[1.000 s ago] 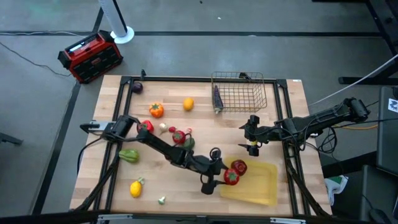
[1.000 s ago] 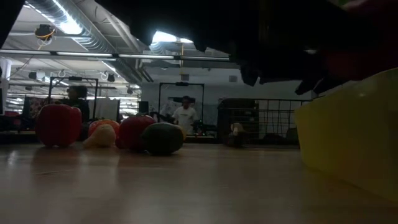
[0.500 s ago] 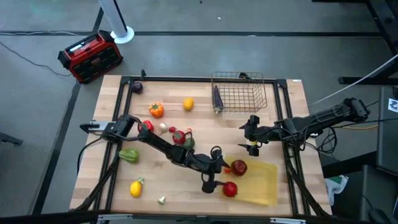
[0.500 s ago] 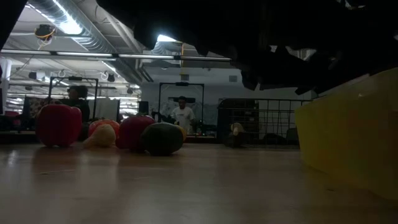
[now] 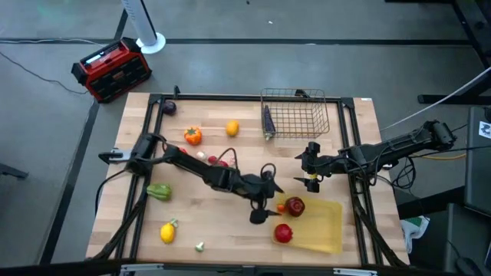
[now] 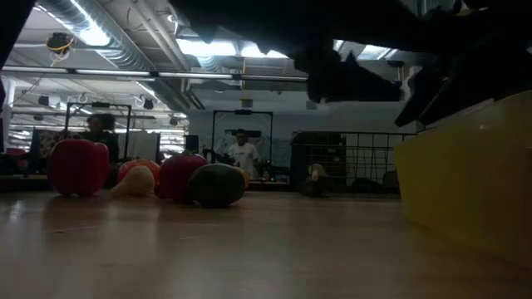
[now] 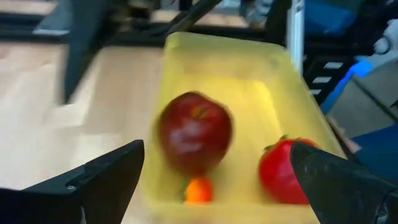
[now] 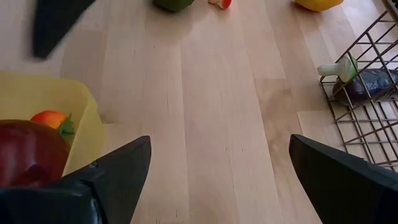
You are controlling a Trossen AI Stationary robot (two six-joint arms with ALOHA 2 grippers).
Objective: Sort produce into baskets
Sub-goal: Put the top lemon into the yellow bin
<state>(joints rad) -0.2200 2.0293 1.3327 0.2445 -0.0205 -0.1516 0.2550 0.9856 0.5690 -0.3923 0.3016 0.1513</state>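
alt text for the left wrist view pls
A dark red apple and a brighter red fruit lie in a yellow tray, a small orange piece beside them, seen between the left gripper's open fingers.

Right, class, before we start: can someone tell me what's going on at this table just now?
A two-armed robot is sorting toy produce. The left gripper, open and empty, hangs beside the yellow tray, which holds a red apple, a second red piece and a small orange one. The right gripper waits, open, between the tray and the wire basket, where an eggplant lies. A lemon, a green pepper, an orange and other pieces lie on the table.
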